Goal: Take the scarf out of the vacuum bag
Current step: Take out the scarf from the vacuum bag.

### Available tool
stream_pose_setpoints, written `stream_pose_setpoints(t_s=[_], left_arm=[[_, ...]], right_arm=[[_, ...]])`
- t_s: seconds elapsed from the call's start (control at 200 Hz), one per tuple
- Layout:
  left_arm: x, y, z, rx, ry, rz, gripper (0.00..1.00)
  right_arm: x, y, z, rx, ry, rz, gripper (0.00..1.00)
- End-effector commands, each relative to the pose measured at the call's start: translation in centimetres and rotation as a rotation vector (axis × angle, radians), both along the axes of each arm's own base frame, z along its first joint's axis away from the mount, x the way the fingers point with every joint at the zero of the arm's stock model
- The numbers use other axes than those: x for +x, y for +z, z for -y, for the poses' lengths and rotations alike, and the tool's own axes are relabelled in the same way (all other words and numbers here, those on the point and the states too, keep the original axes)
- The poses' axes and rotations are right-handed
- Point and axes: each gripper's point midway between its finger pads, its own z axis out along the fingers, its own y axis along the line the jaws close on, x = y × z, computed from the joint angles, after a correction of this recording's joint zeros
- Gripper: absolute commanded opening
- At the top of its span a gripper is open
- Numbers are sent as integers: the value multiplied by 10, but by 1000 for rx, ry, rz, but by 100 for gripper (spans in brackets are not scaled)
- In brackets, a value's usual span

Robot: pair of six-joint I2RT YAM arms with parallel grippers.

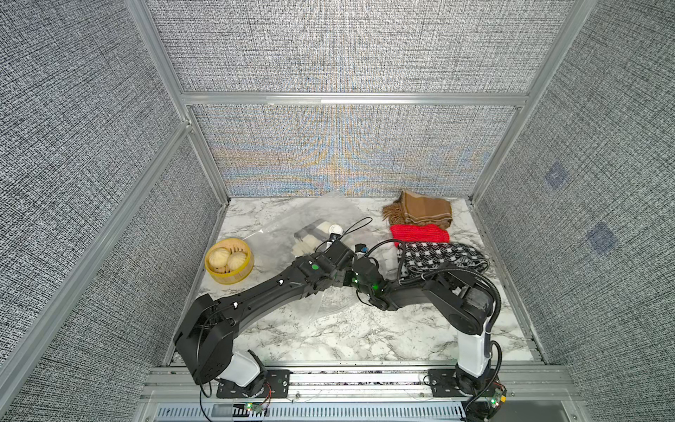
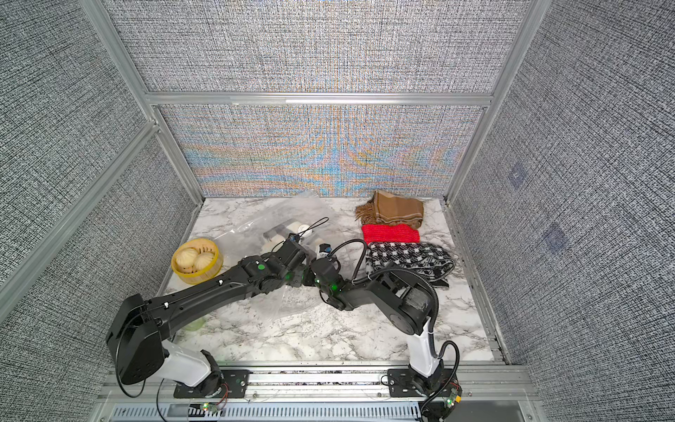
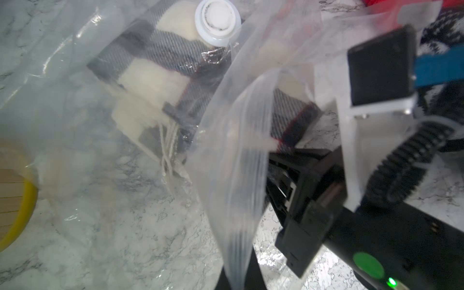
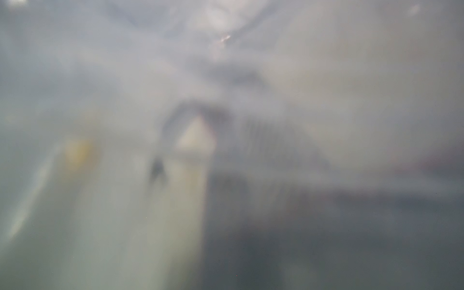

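The left hand (image 1: 341, 252) was closed. Its fingers were hidden under its own wrist, but a fold of film rose taut toward its camera, so I judged it to be pinching the mouth edge of the vacuum bag (image 1: 288, 223) and holding it up. The right hand (image 3: 283, 157) was closed as well. It sat under that raised film, its tips touching or just beside the red-striped corner of the plaid scarf (image 3: 160, 75). Whether cloth was caught between them could not be told, and its own wrist view was fogged by plastic.

The step in hand looked like the grasp inside the bag. The next move would call for a sure pinch on that corner, then a draw back toward the front edge of the desk (image 1: 328, 339). The left hand would need to hold the mouth lifted so the film did not drag along.

The scarf lay folded inside the bag, about mid-desk and left of centre, its far end under the white valve (image 1: 335, 229). Its long axis ran from the far edge toward the front, leaning to the left edge, with the fringe at the nearer end. The bag seemed to lie much the same way, valve up, mouth toward the front edge.
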Motion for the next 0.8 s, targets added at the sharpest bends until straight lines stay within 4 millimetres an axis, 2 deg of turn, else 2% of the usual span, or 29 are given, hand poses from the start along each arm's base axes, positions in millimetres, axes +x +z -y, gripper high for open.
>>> stream_pose_setpoints(t_s=[0.0, 0.115, 0.305, 0.485, 0.63, 0.796], left_arm=[[7, 2, -5, 22, 31, 24, 0], [10, -2, -8, 45, 44, 21, 0], [14, -11, -9, 72, 54, 8, 0], [14, -14, -7, 71, 51, -2, 0], [14, -14, -9, 74, 54, 3, 0], [14, -15, -8, 71, 54, -3, 0]], right_arm=[[-14, -3, 6, -13, 24, -22, 0], [-27, -5, 14, -33, 33, -37, 0], [-45, 7, 18, -84, 70, -57, 0], [-61, 4, 21, -80, 112, -106, 0], [-77, -2, 36, -94, 129, -161, 0], [-92, 8, 58, -166, 131, -192, 0]])
